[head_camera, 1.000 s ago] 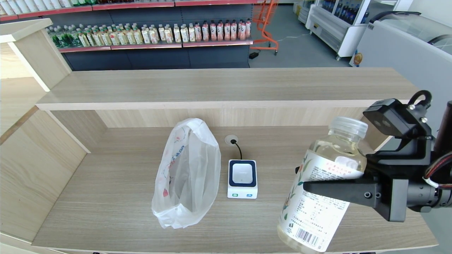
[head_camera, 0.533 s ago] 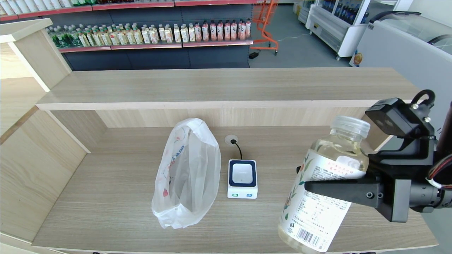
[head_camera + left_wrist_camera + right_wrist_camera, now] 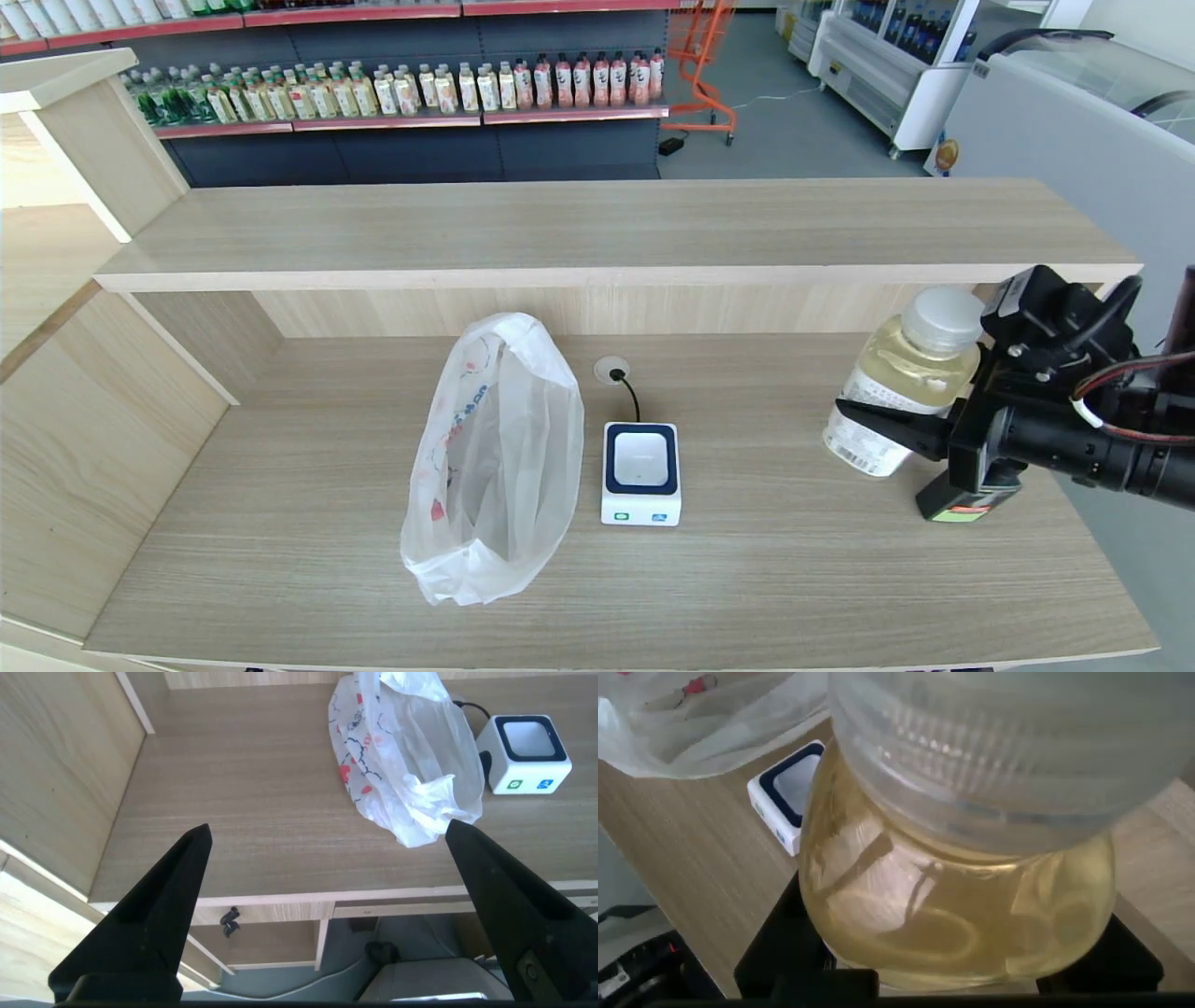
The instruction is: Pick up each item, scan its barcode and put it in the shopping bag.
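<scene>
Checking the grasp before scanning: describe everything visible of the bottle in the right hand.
The bottle is clear plastic with a ribbed translucent cap, pale yellow liquid and a white printed label, barcode near its base. It leans slightly, cap up, over the counter, right of the scanner, clamped at the label by the right hand.

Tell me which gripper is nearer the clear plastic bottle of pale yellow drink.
Right. The right gripper is shut on the bottle; the left gripper hangs open over the counter's near edge.
</scene>
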Tool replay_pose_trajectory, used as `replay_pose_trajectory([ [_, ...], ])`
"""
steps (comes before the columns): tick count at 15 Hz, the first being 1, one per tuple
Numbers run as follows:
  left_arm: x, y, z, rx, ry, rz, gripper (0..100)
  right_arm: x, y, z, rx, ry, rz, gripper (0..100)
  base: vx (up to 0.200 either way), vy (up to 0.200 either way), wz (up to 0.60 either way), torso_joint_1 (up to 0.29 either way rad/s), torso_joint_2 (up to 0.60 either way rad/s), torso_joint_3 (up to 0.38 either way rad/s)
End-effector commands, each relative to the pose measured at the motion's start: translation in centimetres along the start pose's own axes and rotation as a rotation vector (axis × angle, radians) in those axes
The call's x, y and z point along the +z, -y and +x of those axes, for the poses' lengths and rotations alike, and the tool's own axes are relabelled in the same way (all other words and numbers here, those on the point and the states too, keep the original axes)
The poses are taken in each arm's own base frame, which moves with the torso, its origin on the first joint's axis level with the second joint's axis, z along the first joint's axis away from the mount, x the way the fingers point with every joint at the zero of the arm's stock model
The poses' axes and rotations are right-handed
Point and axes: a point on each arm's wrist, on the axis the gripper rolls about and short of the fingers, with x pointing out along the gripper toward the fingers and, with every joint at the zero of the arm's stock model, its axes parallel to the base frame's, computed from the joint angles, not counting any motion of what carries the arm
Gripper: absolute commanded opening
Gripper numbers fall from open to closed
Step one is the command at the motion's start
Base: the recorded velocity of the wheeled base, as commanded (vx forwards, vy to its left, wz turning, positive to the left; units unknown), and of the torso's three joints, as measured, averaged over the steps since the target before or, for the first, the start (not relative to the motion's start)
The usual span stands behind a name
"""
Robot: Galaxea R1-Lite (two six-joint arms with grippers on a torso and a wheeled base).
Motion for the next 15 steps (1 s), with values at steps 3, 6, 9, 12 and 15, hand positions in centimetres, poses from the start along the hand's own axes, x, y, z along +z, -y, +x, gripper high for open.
replay_pose_trajectory([
  [3,0.00,0.00,0.00,0.000,0.000,0.000,100,-1.71,2.10,-0.61,-0.099,-0.086,-0.192,0,0.000,0.000,0.00,0.000,0.00,0.000],
  [6,0.00,0.00,0.00,0.000,0.000,0.000,100,-1.80,2.14,-0.75,-0.101,-0.092,-0.227,0,0.000,0.000,0.00,0.000,0.00,0.000],
  [9,-0.05,0.00,0.01,0.000,-0.002,0.000,100,-1.97,1.90,-0.64,-0.088,-0.094,-0.223,0,0.000,0.000,0.00,0.000,0.00,0.000],
  [12,-0.04,0.00,0.02,0.000,-0.003,-0.002,100,-1.92,1.84,-0.70,-0.087,-0.092,-0.224,0,0.000,0.000,0.00,0.000,0.00,0.000],
  [15,0.00,0.00,0.00,0.000,0.000,0.000,100,-1.86,1.76,-0.65,-0.084,-0.090,-0.225,0,0.000,0.000,0.00,0.000,0.00,0.000],
])
